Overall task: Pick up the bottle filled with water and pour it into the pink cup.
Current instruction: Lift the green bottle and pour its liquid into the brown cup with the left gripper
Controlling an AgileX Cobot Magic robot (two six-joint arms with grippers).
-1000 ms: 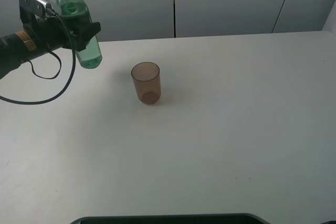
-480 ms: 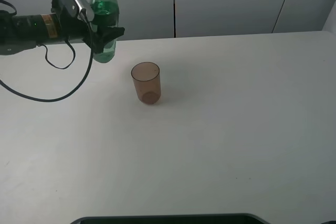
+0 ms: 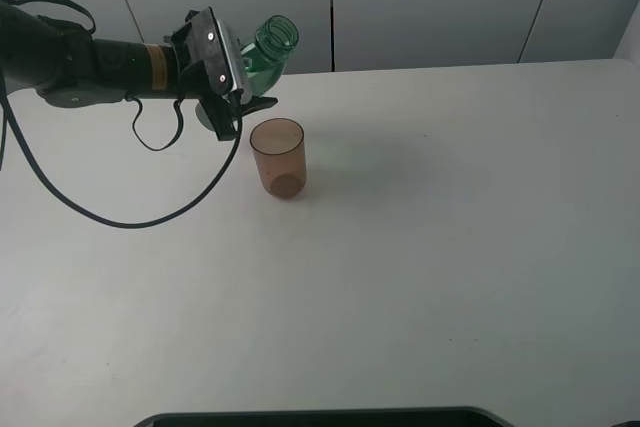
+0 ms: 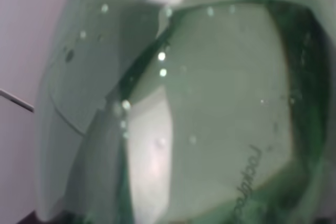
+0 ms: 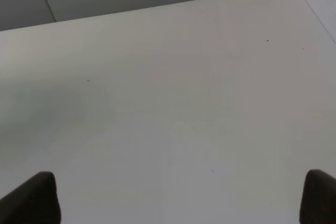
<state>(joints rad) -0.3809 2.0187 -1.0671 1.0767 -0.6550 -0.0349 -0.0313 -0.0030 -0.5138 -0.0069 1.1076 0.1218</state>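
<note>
My left gripper (image 3: 238, 85) is shut on the green-tinted bottle (image 3: 262, 53) and holds it in the air, just left of and behind the pink cup (image 3: 277, 157). The bottle is tilted, its open threaded neck pointing up and to the right, above the cup's far-left rim. No water stream shows. The cup stands upright on the white table (image 3: 450, 227). In the left wrist view the bottle (image 4: 210, 114) fills the picture, wet with droplets. My right gripper (image 5: 176, 199) is open and empty above bare table; it is out of the exterior high view.
A grey panelled wall (image 3: 440, 2) runs behind the table's far edge. The left arm's black cable (image 3: 120, 217) loops down over the table's left part. A dark edge (image 3: 320, 417) lies along the front of the exterior high view.
My left arm has moved right towards the cup with the bottle. The bottle has gone from upright to tilted, neck towards the cup. The cup has not moved.
</note>
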